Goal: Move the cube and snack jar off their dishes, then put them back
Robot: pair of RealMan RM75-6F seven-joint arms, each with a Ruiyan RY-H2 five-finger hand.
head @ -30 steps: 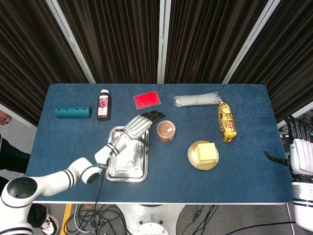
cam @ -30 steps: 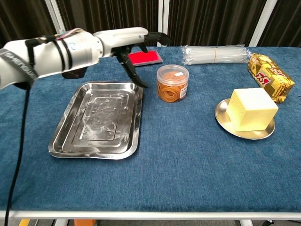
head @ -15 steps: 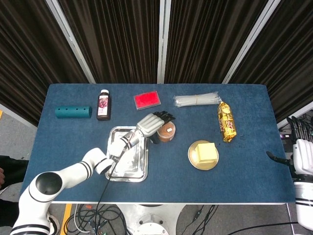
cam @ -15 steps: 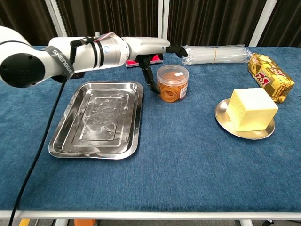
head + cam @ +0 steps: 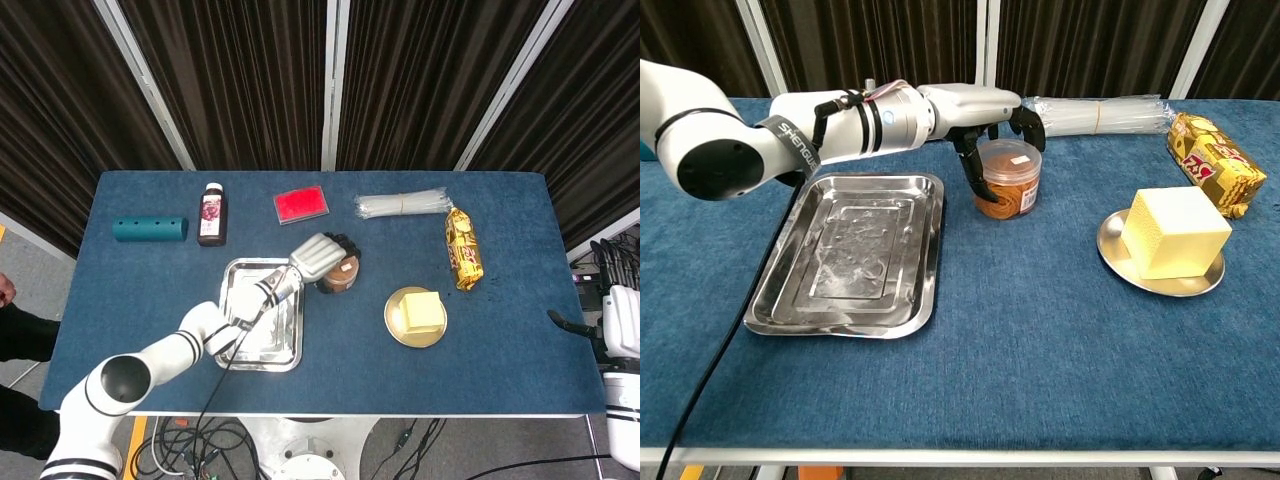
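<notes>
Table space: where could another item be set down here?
The wide blue cloth in front of the steel tray and the round dish is bare. It's crowded at the clear snack jar, where the left robot hand closes in.

From overhead, the left hand (image 5: 318, 256) covers part of the snack jar (image 5: 343, 272) beneath it, and whether its fingers actually press the jar's sides cannot be told. The right hand (image 5: 623, 335) is cut off by the picture's edge, so its fingers are unreadable. The bottle (image 5: 211, 213) label, far behind the left hand, is too small to read.
</notes>
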